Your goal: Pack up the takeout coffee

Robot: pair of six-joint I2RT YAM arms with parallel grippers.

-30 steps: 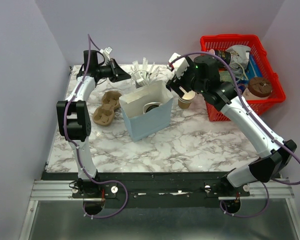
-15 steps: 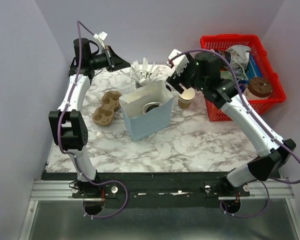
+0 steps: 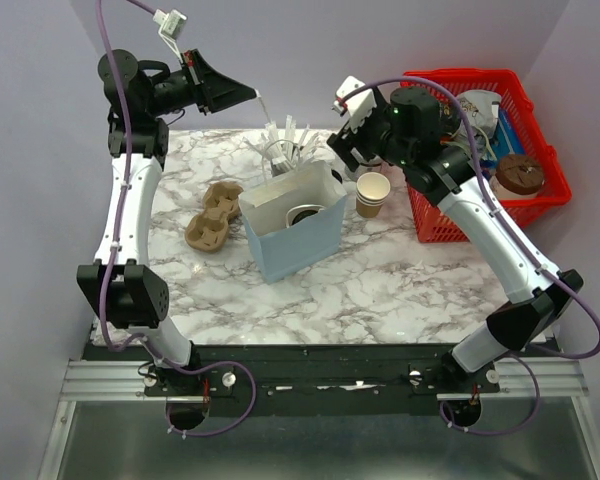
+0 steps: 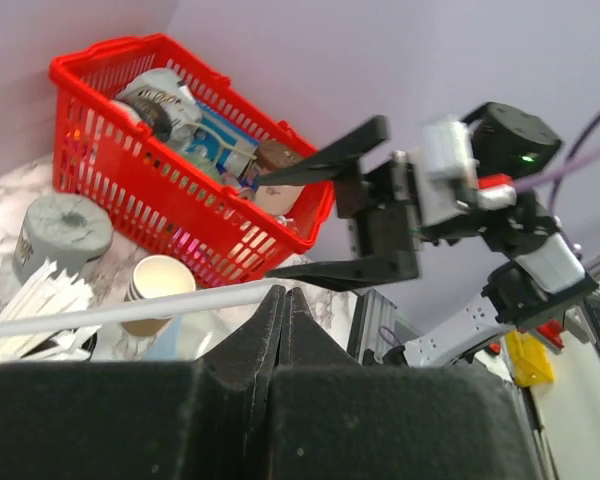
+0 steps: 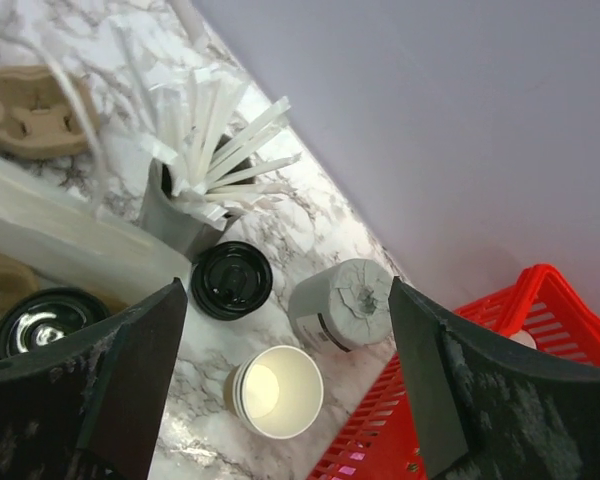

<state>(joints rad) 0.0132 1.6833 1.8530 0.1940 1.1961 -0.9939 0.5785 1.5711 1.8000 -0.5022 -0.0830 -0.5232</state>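
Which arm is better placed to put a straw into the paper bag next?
Left. The left jaws are shut on a white straw, raised clear of the bag. The right jaws are open and empty, above the lidless cups.

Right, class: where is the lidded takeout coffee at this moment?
In the top view the takeout coffee sits inside the open paper bag mid-table, only its black lid showing, left of the lidless cup stack.

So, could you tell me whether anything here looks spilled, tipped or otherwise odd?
Nothing spilled or tipped. The bag stands upright with the coffee inside. Only oddity: the left tool pinches one straw high above the table.
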